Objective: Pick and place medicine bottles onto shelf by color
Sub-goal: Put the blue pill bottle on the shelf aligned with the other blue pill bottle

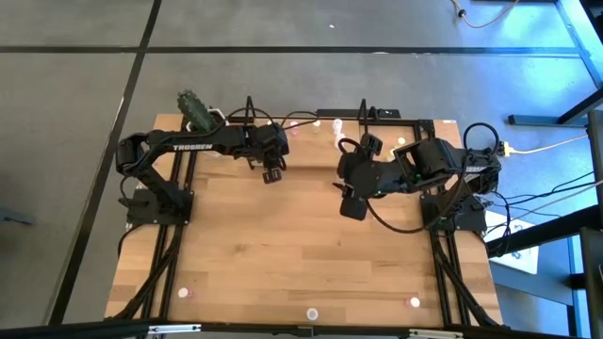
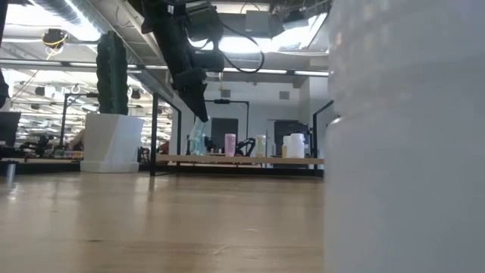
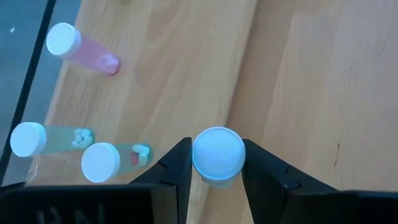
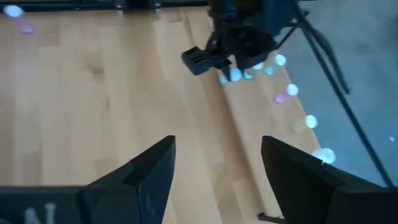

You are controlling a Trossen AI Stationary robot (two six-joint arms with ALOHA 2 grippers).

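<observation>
Gripping a white-capped bottle [image 3: 218, 155], the left hand [image 3: 217, 171] hides its body.

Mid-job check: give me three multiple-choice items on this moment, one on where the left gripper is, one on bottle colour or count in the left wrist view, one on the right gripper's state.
1. The left gripper is over:
A. the table's far edge, by the shelf
B. the near edge
C. the floor

2. Bottles standing upright beyond the left gripper's fingers:
A. one
B. three
C. six

3. The right gripper is:
A. shut on a bottle
B. open and empty
C. holding the cactus

Answers:
1 A: the high view shows it.
2 B: a pink bottle and two greenish ones.
3 B: only bare wood shows between its fingers.
</observation>
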